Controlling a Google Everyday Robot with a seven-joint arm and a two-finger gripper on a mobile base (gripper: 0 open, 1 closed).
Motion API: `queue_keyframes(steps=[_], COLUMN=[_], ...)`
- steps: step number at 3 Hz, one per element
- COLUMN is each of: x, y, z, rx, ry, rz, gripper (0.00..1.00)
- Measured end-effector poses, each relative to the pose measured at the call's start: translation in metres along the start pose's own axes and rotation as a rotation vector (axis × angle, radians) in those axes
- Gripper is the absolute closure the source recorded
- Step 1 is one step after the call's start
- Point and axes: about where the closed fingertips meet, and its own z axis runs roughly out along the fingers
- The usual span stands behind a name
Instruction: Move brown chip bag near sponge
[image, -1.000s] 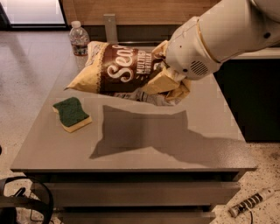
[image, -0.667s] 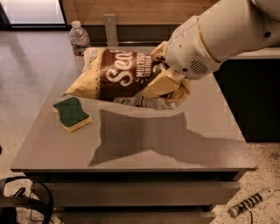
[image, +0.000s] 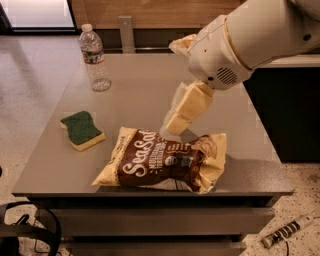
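grey metal tabletop (image: 150, 85) carried the crinkly brown-and-tan chip bag (image: 162, 160) just right of the green-topped yellow sponge (image: 81, 130). cream gripper (image: 175, 126) hovered higher, further right of the sponge, fully open; a snag on retraction could drag the bag away.

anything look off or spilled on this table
Nothing spilled or damaged. The brown chip bag lies flat right at the front edge of the table, beside the sponge; end effector hovers just above it. Water bottle stands upright.

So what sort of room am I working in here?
Probably an office kitchenette or break area: grey rectangular tabletop, speckled terrazzo floor, dark cabinet under a pale counter. The claw hangs above the crinkly brown chip bag.
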Motion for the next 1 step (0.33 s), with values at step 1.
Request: queue_keyframes(steps=[1], x=[-0.0001], y=[0.0000], z=[0.0000], rx=[0.000], ry=[0.000], rz=[0.000], gripper=[0.00])
